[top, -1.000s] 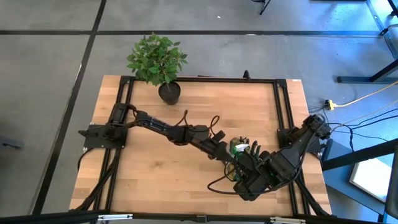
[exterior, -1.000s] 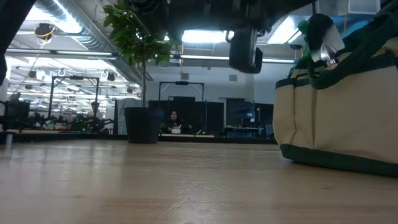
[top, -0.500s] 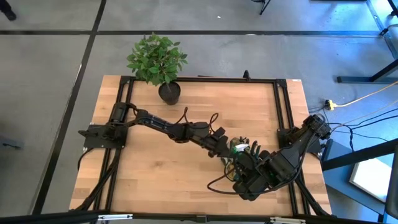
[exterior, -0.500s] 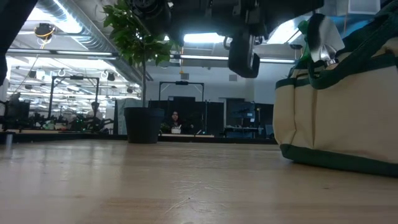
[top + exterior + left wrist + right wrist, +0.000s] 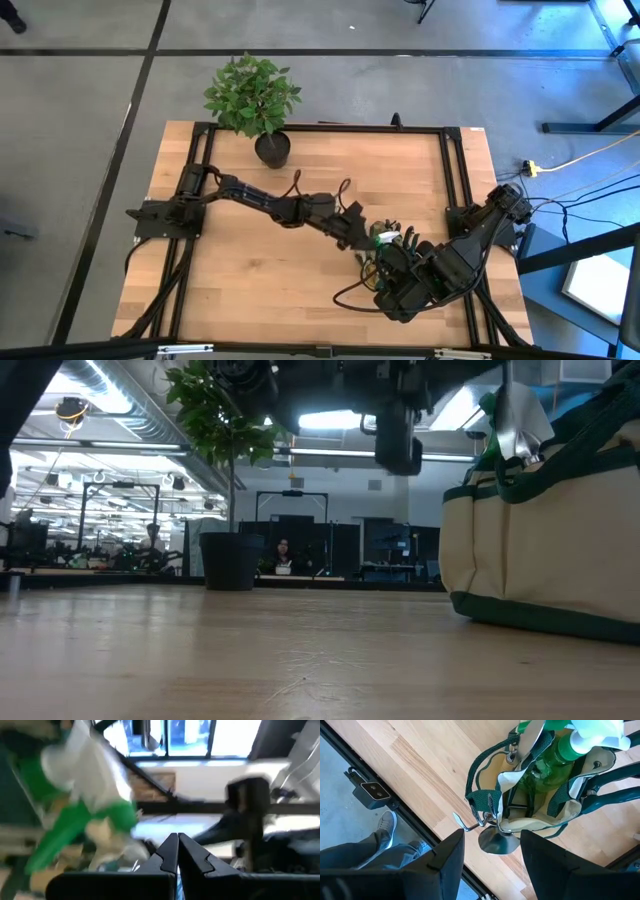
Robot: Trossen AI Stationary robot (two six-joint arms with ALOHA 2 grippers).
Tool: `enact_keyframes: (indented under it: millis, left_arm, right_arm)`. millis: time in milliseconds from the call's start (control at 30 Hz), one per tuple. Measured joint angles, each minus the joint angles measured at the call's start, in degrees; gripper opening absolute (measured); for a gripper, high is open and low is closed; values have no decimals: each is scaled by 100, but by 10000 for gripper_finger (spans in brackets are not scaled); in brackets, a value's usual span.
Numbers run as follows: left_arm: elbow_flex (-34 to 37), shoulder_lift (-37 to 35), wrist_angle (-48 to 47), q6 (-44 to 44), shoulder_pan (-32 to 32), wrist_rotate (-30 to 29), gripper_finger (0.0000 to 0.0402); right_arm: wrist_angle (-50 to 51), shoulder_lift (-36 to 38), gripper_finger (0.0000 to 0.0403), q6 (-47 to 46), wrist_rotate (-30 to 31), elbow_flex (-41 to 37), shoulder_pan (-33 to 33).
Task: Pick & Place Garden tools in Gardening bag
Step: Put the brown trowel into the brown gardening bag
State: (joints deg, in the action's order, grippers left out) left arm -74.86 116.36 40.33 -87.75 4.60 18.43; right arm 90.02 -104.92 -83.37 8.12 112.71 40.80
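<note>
The main risk, as judged, was the left gripper (image 5: 352, 226) catching the spray bottle (image 5: 547, 757) or a loop handle while this close to the gardening bag (image 5: 540, 560), tipping the bag at roughly four o'clock on the table (image 5: 300, 290). The left arm reached diagonally to the bag's ten o'clock side, jaws pressed together and empty. The right gripper (image 5: 490, 855) hung over the bag, jaws spread, holding nothing

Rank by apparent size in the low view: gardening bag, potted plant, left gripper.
1. gardening bag, biggest, though it sits nearest the camera, which inflates it.
2. potted plant, far across the table.
3. left gripper, smallest, hanging shut beside the bag, only partly in frame.
</note>
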Motion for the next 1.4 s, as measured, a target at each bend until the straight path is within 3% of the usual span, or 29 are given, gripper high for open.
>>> enact_keyframes:
  millis: [933,1233,1400]
  left_arm:
    - [-10,-9,-857,256,66,228,1]
    - [-10,-10,-854,425,66,225,1]
    - [14,-194,-514,735,-4,-76,1]
  right_arm:
    - [0,-2,195,70,83,0,-57]
    - [0,-2,195,70,84,0,-57]
    - [0,-2,195,134,359,0,-57]
